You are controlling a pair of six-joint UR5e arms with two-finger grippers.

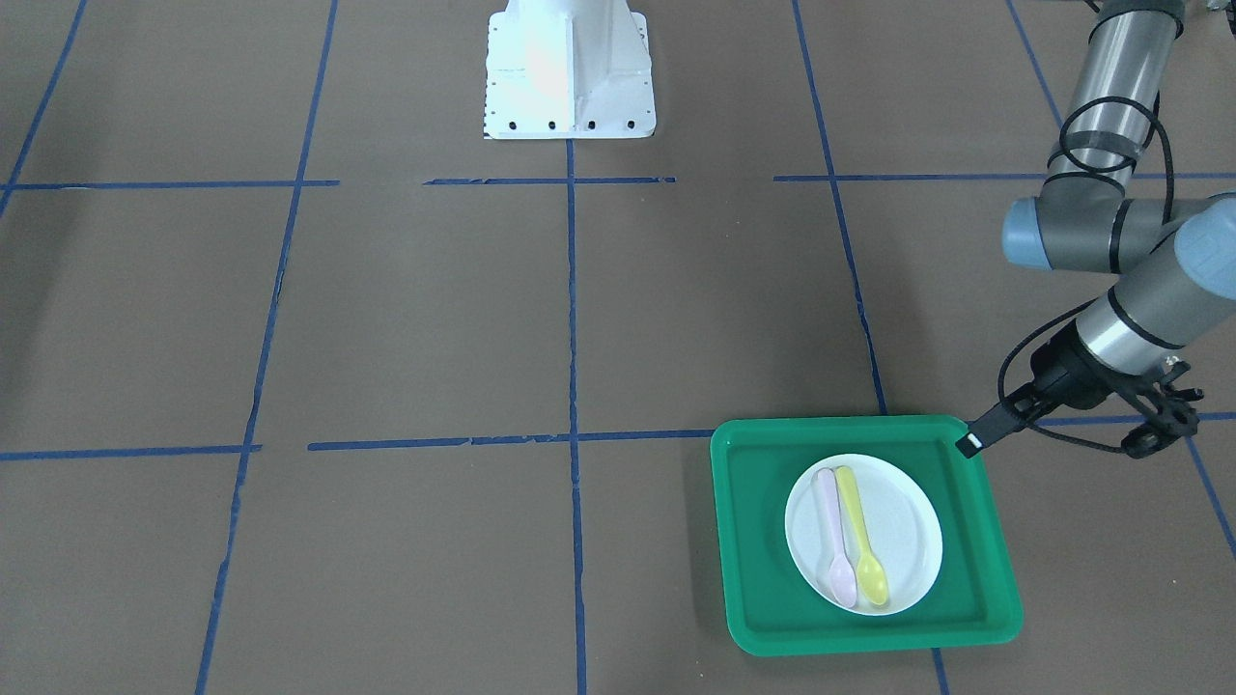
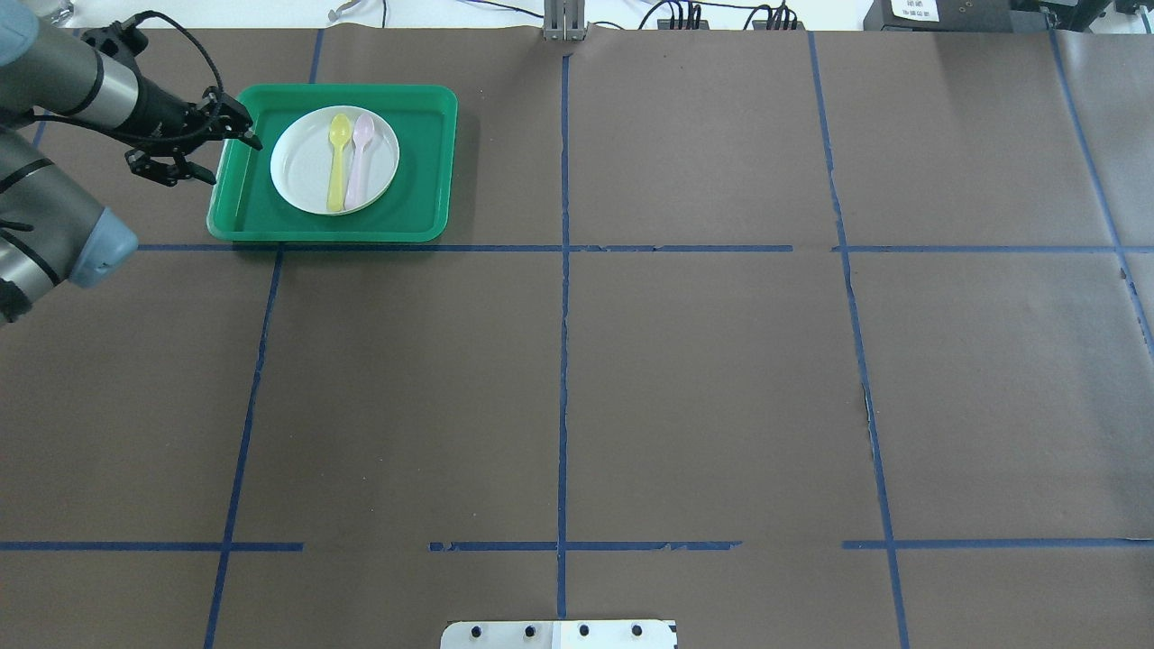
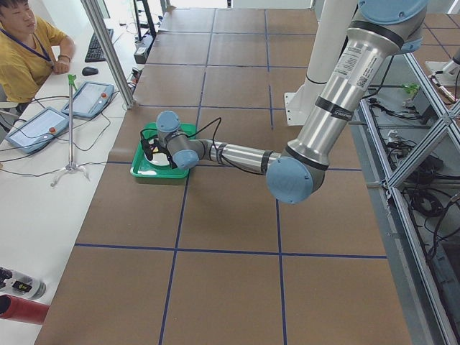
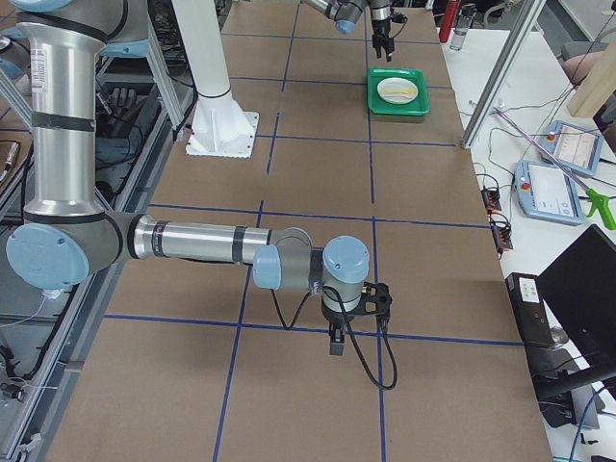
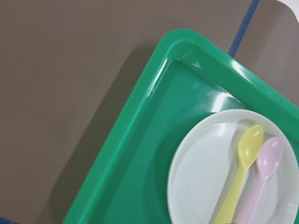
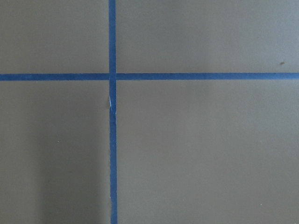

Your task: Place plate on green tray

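Observation:
The green tray (image 1: 758,541) lies on the brown table, far left in the overhead view (image 2: 424,162). A white plate (image 1: 908,521) rests flat inside it (image 2: 302,171), carrying a yellow spoon (image 1: 859,536) and a pink spoon (image 1: 832,536). My left gripper (image 1: 1057,442) is open and empty beside the tray's corner, with one fingertip (image 1: 969,442) over the rim (image 2: 234,162). The left wrist view shows the tray (image 5: 140,177) and plate (image 5: 201,177) below. My right gripper (image 4: 337,342) shows only in the exterior right view, low over bare table, and it is open.
The white robot base (image 1: 570,72) stands at the table's robot side. Blue tape lines (image 2: 563,270) divide the brown table. An operator (image 3: 21,50) sits past the table's far edge beside teach pendants (image 3: 90,97) and a pole stand (image 3: 70,129).

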